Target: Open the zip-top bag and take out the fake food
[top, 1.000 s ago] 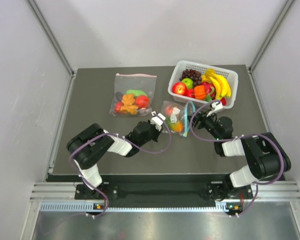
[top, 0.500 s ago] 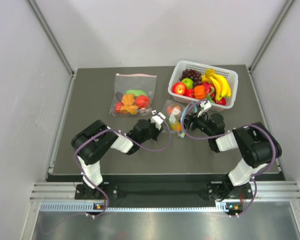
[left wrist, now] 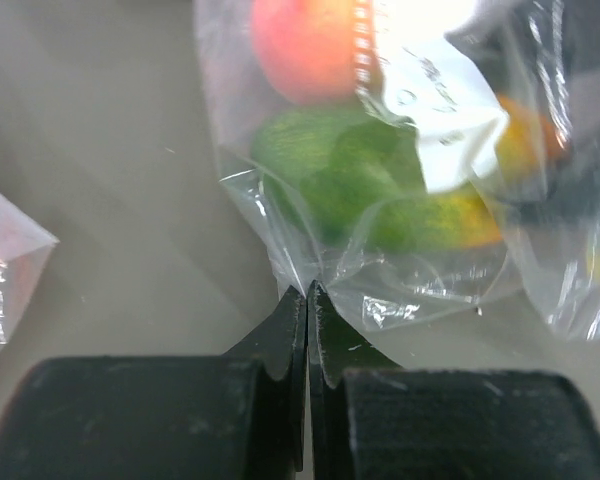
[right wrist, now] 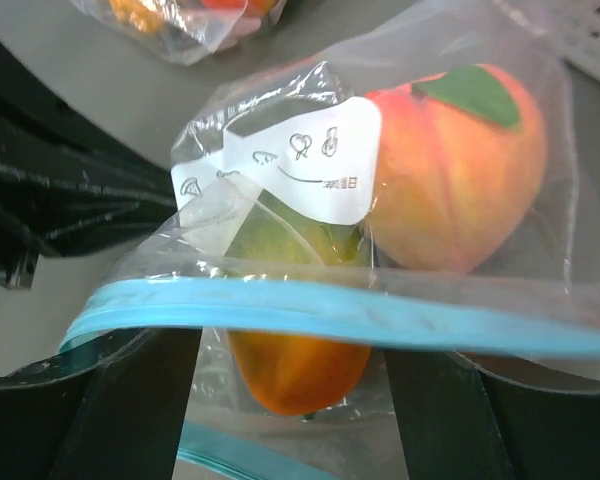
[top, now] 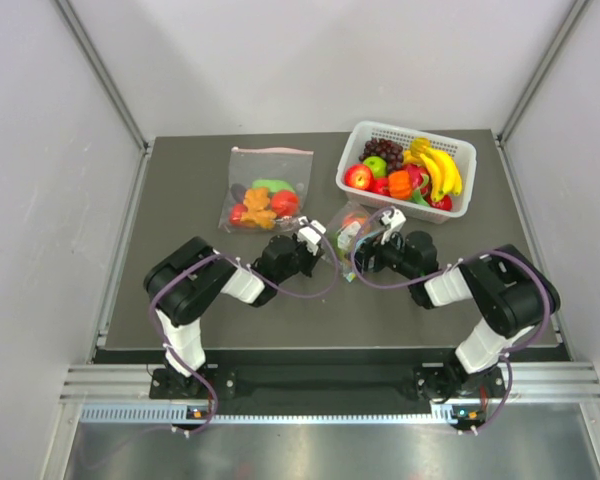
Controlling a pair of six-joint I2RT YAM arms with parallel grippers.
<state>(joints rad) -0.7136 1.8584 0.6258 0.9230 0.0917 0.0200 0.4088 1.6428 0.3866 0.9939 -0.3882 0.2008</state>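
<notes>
**Small zip-top bag [top: 348,233] stretched between the two claws, mid-table, just in front of the white basket [top: 460,150]**

The left gripper [left wrist: 307,300] is pinched fully closed on a fold of plastic at the bag's bottom edge. That puts the sealed end toward the left arm and the mouth toward the right one, with the bag's long axis running claw to claw. The right gripper [right wrist: 290,345] has its jaws wide apart and isn't clamping anything I can make out. The teal zip strip [right wrist: 330,312] lies crosswise over both its fingers, so I'd say the right arm is the one placed to work the opening. The fake food is all inside: a peach [right wrist: 460,170], an orange piece [right wrist: 295,372] and a green piece [left wrist: 340,175]. The white print [right wrist: 290,165] has little icons and a line of tiny text, too small to read.
</notes>
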